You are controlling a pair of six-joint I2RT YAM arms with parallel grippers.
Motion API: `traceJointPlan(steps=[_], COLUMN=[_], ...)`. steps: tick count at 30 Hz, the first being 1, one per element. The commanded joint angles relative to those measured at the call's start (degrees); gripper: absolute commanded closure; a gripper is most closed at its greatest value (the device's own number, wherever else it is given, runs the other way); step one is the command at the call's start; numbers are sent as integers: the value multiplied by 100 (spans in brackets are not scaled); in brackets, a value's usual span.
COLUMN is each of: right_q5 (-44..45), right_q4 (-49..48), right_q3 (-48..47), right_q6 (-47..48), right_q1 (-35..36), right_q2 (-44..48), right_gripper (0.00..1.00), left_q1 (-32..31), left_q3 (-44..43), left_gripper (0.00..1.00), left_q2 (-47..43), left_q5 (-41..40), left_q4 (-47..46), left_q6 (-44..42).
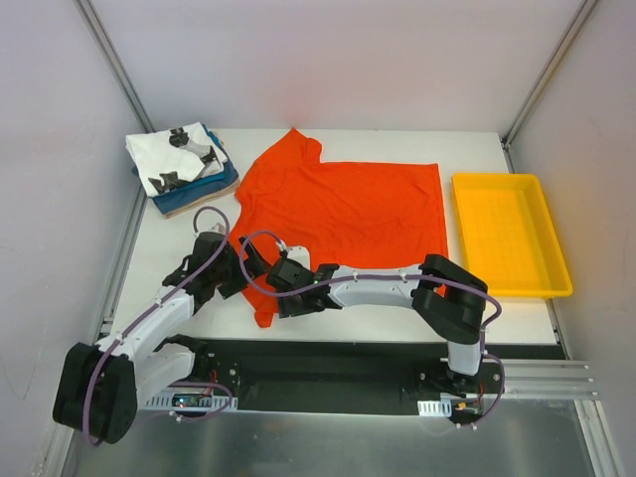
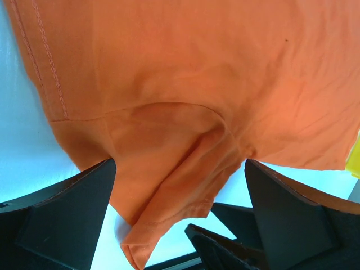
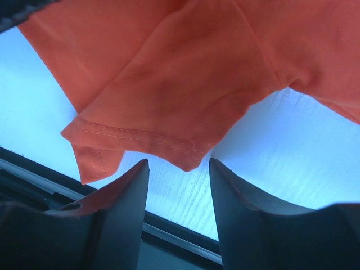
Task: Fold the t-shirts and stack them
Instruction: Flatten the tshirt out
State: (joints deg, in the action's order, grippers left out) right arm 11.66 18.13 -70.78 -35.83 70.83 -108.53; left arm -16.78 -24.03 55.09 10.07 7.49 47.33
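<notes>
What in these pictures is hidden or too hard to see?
Stack, top view: the white tee covers it, so the count below is unclear.
Orange tee, top view: the right arm covers part of its near edge; wrist views crop it.
Tray, left wrist view: only a sliver at the right edge.

Plain orange-red tee (image 1: 343,204) — bright yellow tray (image 1: 510,234).

Tee (image 1: 348,214) between tray (image 1: 507,234) and apparently stacked tees (image 1: 181,169)
</notes>
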Motion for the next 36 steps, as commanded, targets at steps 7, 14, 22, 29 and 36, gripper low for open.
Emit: traceJointPlan(steps=[7,14,22,29,36], right_q5=[267,372,284,258,-428], right_q4=[41,217,357,797,929], right_q3=[-217,82,688,847,750], right_q6=[-161,-82,68,217,648], right_q1=[1,-16,-78,-183,-148], right_q2=[-142,218,974,1176,1123], right_gripper=[75,88,99,97,59], left_q1=[43,130,166,166,166], left_q3=[153,180,-5,-40,-163], left_gripper=[1,1,1,1,1], left_q2=[845,1179,1197,882,178], left_q5=[207,-40,-198,-110,-215], left_q4=[-731,-731,-371,86,868], left_q6=[136,110,-66,-294,-312])
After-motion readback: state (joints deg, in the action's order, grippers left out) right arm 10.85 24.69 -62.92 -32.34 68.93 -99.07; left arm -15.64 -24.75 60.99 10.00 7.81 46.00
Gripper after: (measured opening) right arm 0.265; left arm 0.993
